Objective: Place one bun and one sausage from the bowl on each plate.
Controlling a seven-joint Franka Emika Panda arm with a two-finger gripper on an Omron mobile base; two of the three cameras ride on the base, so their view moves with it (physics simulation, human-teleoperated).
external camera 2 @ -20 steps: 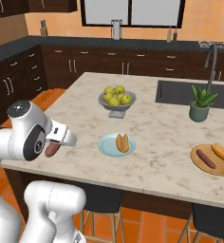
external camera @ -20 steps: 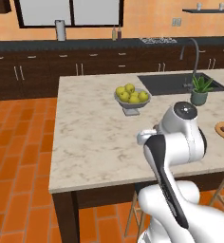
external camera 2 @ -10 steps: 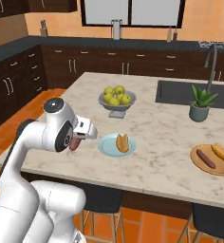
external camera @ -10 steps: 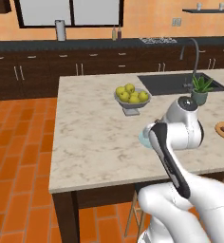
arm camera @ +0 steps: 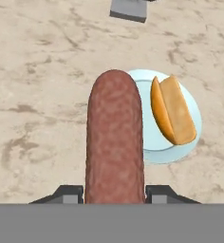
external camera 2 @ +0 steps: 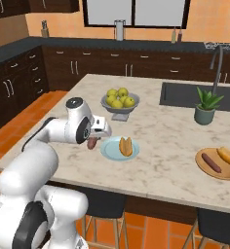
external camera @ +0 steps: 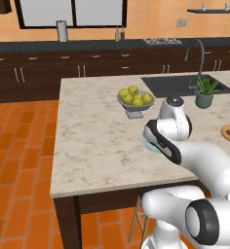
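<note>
My gripper [arm camera: 114,192] is shut on a reddish-brown sausage [arm camera: 115,137] that points away from the hand. It hangs over the left rim of a light blue plate [arm camera: 152,152] on the marble island. A bun [arm camera: 173,111] lies on the right half of that plate. In the right base view the sausage [external camera 2: 91,143] hangs from the hand just left of the blue plate [external camera 2: 109,151] and its bun [external camera 2: 125,146]. A tan wooden plate [external camera 2: 201,163] at the right holds a second sausage [external camera 2: 211,163] and bun [external camera 2: 229,156]. The bowl is in view.
A grey bowl of yellow-green fruit [external camera 2: 120,99] stands just behind the blue plate; its foot [arm camera: 129,9] shows at the top of the hand view. A potted plant [external camera 2: 206,104] and the sink [external camera 2: 185,95] with its tap are at the back right.
The arm has swung out over the island with the sausage in its grip, from near the counter's front edge to the blue plate's left rim. The grip has not changed.
</note>
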